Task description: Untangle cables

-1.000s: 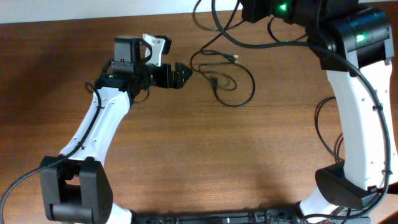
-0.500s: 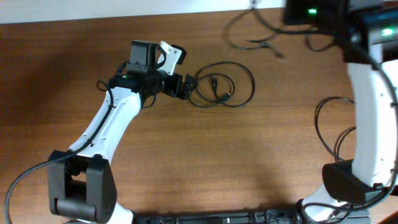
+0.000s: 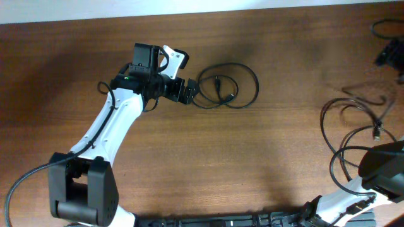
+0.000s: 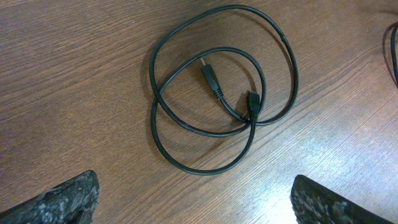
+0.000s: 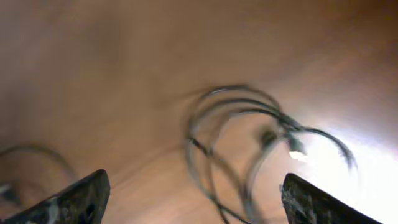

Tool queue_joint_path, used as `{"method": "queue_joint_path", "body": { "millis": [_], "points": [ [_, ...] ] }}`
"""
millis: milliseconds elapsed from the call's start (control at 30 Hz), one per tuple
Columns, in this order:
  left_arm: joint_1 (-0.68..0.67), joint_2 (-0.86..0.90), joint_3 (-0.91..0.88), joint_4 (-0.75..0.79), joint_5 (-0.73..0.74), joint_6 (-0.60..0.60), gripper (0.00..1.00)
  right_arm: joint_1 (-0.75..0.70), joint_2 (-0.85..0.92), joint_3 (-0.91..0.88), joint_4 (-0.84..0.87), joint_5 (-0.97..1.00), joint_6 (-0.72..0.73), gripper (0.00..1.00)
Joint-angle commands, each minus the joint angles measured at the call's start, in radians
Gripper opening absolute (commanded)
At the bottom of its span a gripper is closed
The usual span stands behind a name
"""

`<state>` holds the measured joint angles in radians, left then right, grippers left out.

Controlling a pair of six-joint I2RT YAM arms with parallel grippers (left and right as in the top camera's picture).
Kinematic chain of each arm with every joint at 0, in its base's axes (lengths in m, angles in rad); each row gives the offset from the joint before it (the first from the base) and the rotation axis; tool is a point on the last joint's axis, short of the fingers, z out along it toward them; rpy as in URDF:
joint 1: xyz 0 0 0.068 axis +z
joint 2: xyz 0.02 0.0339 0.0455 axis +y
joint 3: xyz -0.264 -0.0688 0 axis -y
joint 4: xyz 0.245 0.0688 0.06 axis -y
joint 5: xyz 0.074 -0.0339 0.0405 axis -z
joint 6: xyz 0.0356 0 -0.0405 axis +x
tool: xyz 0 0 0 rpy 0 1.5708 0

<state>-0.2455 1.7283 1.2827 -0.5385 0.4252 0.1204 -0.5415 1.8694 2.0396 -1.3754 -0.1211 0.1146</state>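
While the left gripper [image 3: 190, 93] gapes wide, the cable [image 3: 218, 81] lies coiled on the table [image 3: 265, 164] just ahead of it.
Two overlapping loops, both plugs [image 4: 211, 81] inside, lie clear of the jaws; the right gripper [image 5: 193, 199] is also spread apart.

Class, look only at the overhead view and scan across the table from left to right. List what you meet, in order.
left arm → left pincer → coiled cable → loose black cords near the right edge. The right arm overlaps those cords, so it is left out.
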Motion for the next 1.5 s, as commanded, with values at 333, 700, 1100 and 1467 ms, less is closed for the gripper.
{"method": "queue_joint_path", "body": {
  "millis": [333, 700, 1100, 1467],
  "points": [
    [0.013, 0.007, 0.005, -0.002, -0.245, -0.153, 0.98, 0.371, 0.036, -0.040, 0.021, -0.238, -0.111, 0.88],
    [0.032, 0.007, 0.005, -0.023, -0.266, -0.244, 0.98, 0.680, 0.340, -0.060, 0.114, -0.030, 0.052, 0.80],
    [0.032, 0.007, 0.005, -0.028, -0.266, -0.244, 1.00, 0.733, 0.502, -0.065, 0.428, 0.157, 0.055, 0.66],
    [0.032, 0.007, 0.005, -0.027, -0.269, -0.244, 1.00, 0.733, 0.525, -0.165, 0.437, 0.152, 0.085, 0.33]
  ]
}}
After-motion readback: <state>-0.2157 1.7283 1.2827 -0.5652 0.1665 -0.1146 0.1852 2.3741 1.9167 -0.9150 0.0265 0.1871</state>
